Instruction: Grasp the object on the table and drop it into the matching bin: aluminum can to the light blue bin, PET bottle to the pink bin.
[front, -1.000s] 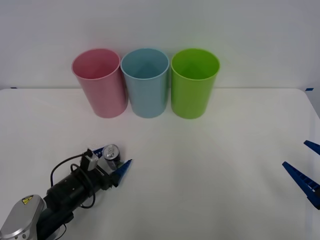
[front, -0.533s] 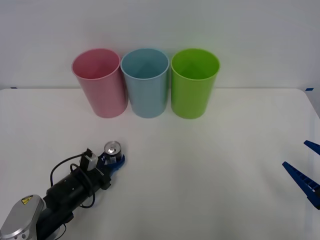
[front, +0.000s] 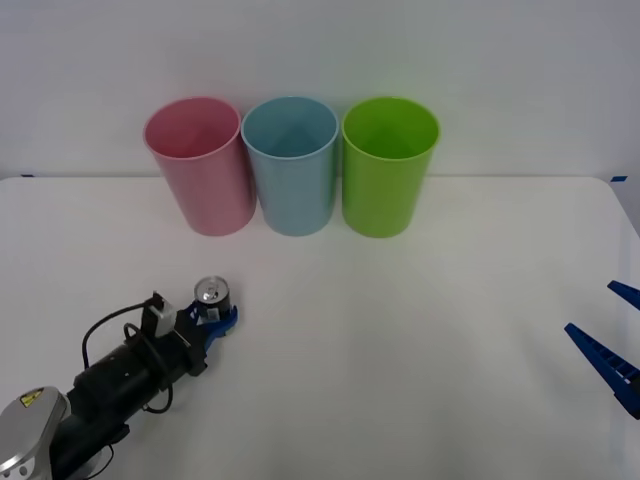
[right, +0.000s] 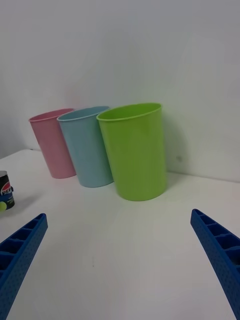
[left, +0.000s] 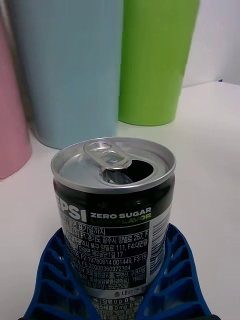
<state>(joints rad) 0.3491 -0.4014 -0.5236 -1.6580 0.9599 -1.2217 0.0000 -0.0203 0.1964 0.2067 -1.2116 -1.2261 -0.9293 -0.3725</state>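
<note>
Silver-topped aluminum can (front: 211, 294), opened and upright, is clamped low on its body by the left gripper (front: 215, 319) over the table's (front: 420, 330) near-left, light blue bin (front: 291, 165) ahead and slightly right; right gripper (front: 612, 345) parked, fingers spread.

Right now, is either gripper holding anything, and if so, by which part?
Yes. The left gripper holds the aluminum can upright, its blue fingers closed on the lower body on both sides. The right gripper is open and holds nothing.
</note>
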